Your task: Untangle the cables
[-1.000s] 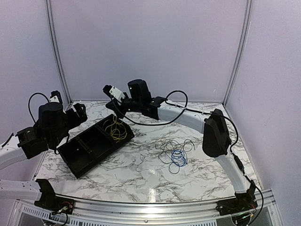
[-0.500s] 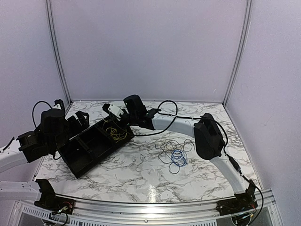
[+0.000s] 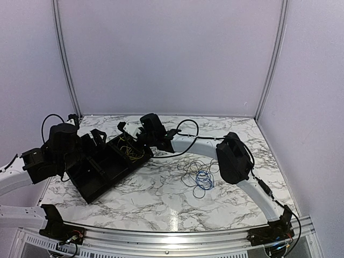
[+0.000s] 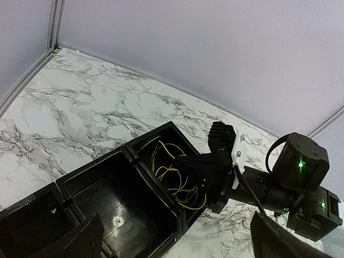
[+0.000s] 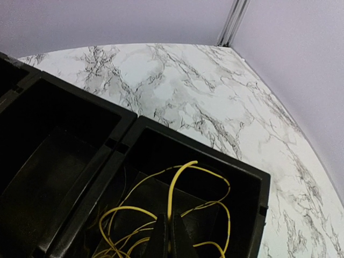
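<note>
The yellow cable (image 5: 172, 199) lies in loops in the end compartment of a black tray (image 3: 97, 183); it also shows in the top view (image 3: 130, 149) and the left wrist view (image 4: 177, 180). My right gripper (image 5: 168, 236) is lowered into that compartment, shut on a strand of the yellow cable. The blue cable (image 3: 203, 180) and the thin black cable (image 3: 189, 167) lie tangled on the marble table, right of the tray. My left gripper (image 4: 172, 244) is open, its fingertips (image 4: 83, 242) showing at the bottom corners, above the tray's left part.
The tray has three compartments; the middle one (image 4: 115, 207) holds nothing. The right arm (image 3: 193, 144) stretches across the table's middle. Enclosure posts (image 3: 64, 59) stand at the back corners.
My right gripper has come down into the tray's end compartment with the yellow cable. My left arm has moved right and lower, closer to the tray.
</note>
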Robot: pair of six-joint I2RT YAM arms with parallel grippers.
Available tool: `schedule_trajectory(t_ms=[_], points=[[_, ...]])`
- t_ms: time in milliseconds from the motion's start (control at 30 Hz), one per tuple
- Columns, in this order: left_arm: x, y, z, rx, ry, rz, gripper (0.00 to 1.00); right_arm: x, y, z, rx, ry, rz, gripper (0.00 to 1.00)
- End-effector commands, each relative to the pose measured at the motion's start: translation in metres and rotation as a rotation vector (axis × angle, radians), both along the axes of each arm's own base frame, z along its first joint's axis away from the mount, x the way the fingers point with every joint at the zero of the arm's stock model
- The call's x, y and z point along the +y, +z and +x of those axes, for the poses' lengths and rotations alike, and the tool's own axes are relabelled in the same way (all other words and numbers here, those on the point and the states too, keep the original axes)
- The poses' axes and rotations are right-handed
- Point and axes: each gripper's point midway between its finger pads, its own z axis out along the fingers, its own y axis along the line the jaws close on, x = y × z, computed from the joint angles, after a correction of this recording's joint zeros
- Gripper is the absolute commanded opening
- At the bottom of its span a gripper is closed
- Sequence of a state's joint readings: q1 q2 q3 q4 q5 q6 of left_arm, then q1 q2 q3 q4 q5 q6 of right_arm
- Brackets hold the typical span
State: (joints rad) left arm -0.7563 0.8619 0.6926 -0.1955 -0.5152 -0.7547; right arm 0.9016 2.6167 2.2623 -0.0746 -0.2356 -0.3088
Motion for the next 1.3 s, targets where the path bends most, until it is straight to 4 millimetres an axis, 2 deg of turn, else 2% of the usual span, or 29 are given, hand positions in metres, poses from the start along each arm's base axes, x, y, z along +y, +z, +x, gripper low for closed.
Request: schedule_trajectory(t_ms=[0,100,267,300,400,567,600,633,700,800,867,967,1000,1033,1067,1167,1267], points=[[0.006,0.024,-0.002,-0.048,-0.011,0.046,0.99,0.008,-0.007,-0.007,-0.028,0.007,-0.021,0.00],[0.015,0.027,-0.001,-0.062,0.033,0.059,0.99,0.004,-0.004,-0.007,-0.023,0.000,-0.034,0.04],[0.021,0.030,-0.002,-0.075,0.056,0.068,0.99,0.002,0.035,-0.006,-0.064,-0.013,0.007,0.18],[0.020,0.030,-0.001,-0.075,0.049,0.078,0.99,0.001,0.042,-0.007,-0.071,-0.014,0.010,0.21],[0.014,0.029,0.000,-0.073,0.013,0.110,0.99,-0.004,0.054,-0.011,-0.084,-0.001,-0.007,0.39],[0.003,0.034,0.006,-0.100,-0.048,0.178,0.99,-0.032,0.078,-0.015,-0.066,-0.009,-0.040,0.46],[-0.001,0.035,0.007,-0.111,-0.069,0.192,0.99,-0.041,0.086,-0.016,-0.059,-0.011,-0.038,0.47],[-0.005,0.036,0.009,-0.125,-0.091,0.204,0.99,-0.052,0.103,-0.015,-0.064,-0.018,-0.028,0.47],[-0.020,0.041,0.012,-0.152,-0.162,0.221,0.99,-0.074,0.116,-0.013,-0.064,-0.029,-0.037,0.48],[-0.049,0.043,0.019,-0.162,-0.278,0.248,0.99,-0.116,0.133,-0.008,-0.068,-0.063,-0.054,0.49],[-0.062,0.043,0.027,-0.151,-0.307,0.239,0.99,-0.147,0.135,-0.007,-0.065,-0.092,-0.079,0.52],[-0.085,0.039,0.040,-0.119,-0.355,0.246,0.99,-0.193,0.133,-0.010,-0.067,-0.127,-0.126,0.55],[-0.090,0.036,0.045,-0.102,-0.361,0.257,0.99,-0.209,0.123,-0.014,-0.055,-0.138,-0.156,0.55],[-0.096,0.032,0.051,-0.084,-0.364,0.267,0.99,-0.223,0.128,-0.016,-0.063,-0.151,-0.159,0.56],[-0.103,0.027,0.056,-0.067,-0.378,0.270,0.99,-0.238,0.118,-0.021,-0.048,-0.158,-0.183,0.57],[-0.133,0.017,0.068,-0.017,-0.458,0.272,0.99,-0.279,0.110,-0.031,-0.025,-0.197,-0.214,0.57],[-0.144,-0.006,0.085,0.100,-0.389,0.226,0.99,-0.312,0.098,-0.042,0.007,-0.222,-0.240,0.54]])
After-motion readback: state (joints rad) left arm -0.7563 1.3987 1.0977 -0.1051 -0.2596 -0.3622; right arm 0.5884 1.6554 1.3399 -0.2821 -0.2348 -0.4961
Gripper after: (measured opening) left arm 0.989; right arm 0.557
